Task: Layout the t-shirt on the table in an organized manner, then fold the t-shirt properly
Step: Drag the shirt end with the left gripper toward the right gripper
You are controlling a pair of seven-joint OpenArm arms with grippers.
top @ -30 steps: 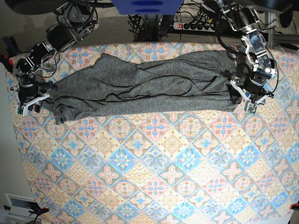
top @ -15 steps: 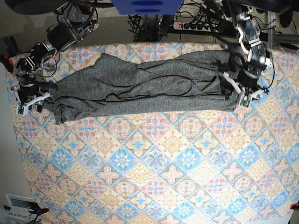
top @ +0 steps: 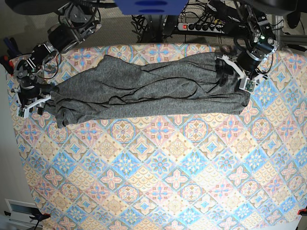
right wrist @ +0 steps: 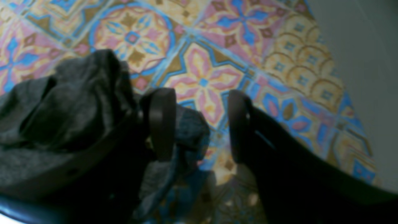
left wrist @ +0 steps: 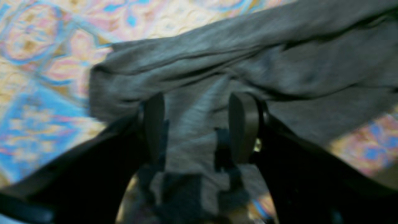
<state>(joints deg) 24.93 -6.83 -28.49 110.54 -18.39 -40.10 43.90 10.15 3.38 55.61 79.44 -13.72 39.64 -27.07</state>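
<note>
since the earlier frame the left gripper (top: 238,77) has shifted up toward the upper left; the t-shirt (top: 144,91) lies bunched across the upper table (top: 158,167). its jaws stand apart over cloth. right gripper (top: 31,106), upper left, stands open, gripping nothing.

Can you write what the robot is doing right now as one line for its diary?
shirt: bunched strip across table | left pincer: open, over shirt end | right pincer: open, beside other end | fold: not done

One t-shirt (top: 144,91); one table (top: 158,177); two grippers: left gripper (top: 235,76), right gripper (top: 32,106).
</note>
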